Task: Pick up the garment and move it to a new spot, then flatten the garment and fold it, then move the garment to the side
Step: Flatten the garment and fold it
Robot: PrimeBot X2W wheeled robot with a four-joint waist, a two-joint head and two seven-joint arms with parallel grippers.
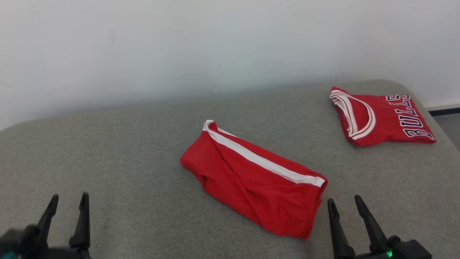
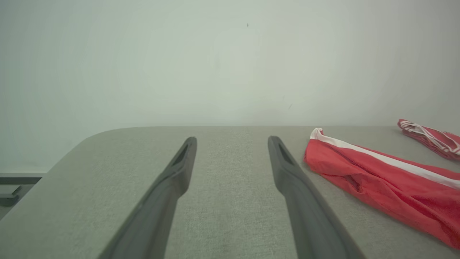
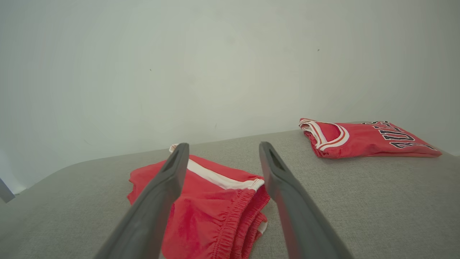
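1. Red shorts [image 1: 251, 180] with a white side stripe lie bunched and doubled over at the centre of the head view, slanting from upper left to lower right on a grey fabric surface [image 1: 125, 151].
2. Left gripper [image 1: 70, 196] sits at the lower left of that frame, fingers spread and holding nothing, well apart from the shorts.
3. Right gripper [image 1: 344, 199] sits at the lower right, likewise released and empty, its tips just beside the shorts' lower right corner without touching it.
4. In the right wrist view the elastic waistband of the shorts shows between and below the two dark fingers.
5. A folded red jersey [image 1: 381, 117] with white trim and dark lettering lies at the upper right, near the surface's far edge, apart from the shorts.
6. A plain white wall [image 1: 179, 43] fills the top of the frame.
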